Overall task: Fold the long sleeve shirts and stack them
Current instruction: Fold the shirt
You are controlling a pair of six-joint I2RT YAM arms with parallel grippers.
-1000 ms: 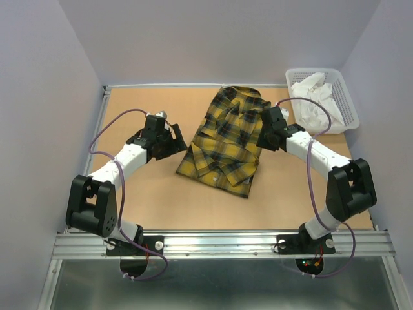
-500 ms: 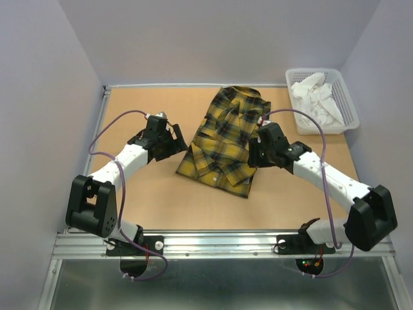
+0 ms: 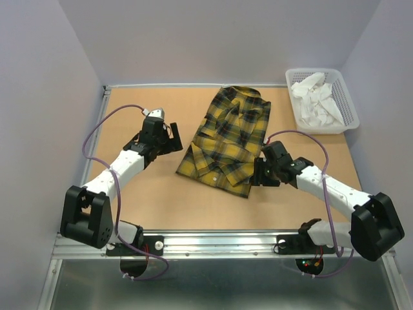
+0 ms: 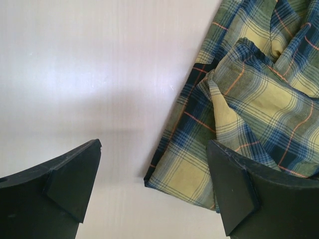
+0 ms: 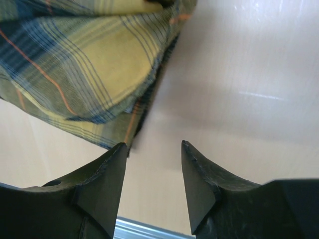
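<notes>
Bare along the near edge and over the left side of the worktop [image 3: 142, 194]. Taken up in the middle, out to the far edge, by the plaid shirt [image 3: 226, 139]. Blocked at the far right corner by a white basket [image 3: 321, 71], with an open strip between the two.

No readable text or labels anywhere.

yellow and dark plaid shirt [image 3: 226, 145], white basket [image 3: 349, 107], tan table [image 3: 193, 201]
</notes>
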